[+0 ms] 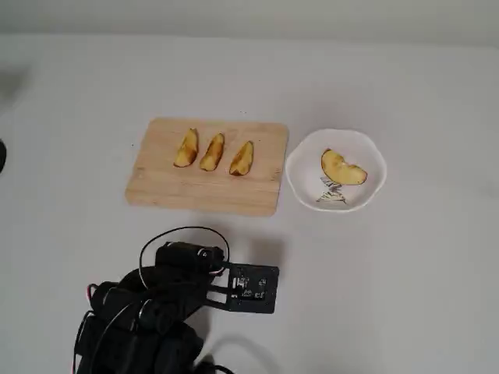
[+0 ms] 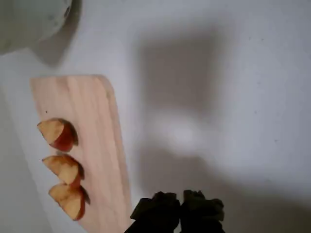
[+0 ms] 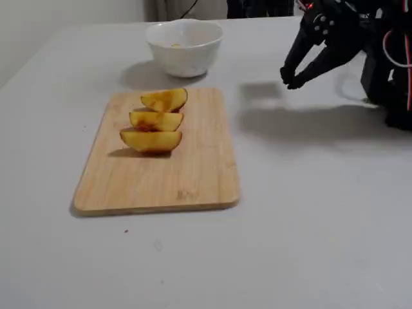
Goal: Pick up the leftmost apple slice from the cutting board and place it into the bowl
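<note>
The broad apple slice point(image 1: 343, 169) lies inside the white bowl point(image 1: 376, 160), just right of the cutting board point(image 1: 203, 191) in the overhead view. Three narrower slices point(image 1: 185, 148) point(image 1: 212, 152) point(image 1: 242, 158) stand in a row on the board. My gripper point(image 2: 181, 209) is shut with nothing in it. It hangs above bare table, off the board's long edge. In the fixed view the gripper point(image 3: 291, 78) is at the right, well clear of the bowl point(image 3: 185, 56) and the board point(image 3: 187, 161). In the overhead view the wrist camera mount hides the fingers.
The arm point(image 1: 171, 292) with its looped cable is folded near the bottom edge of the overhead view, below the board. In the wrist view the bowl point(image 2: 29, 19) is a blurred shape at the top left, past the board's end point(image 2: 92, 107). White table surrounds everything.
</note>
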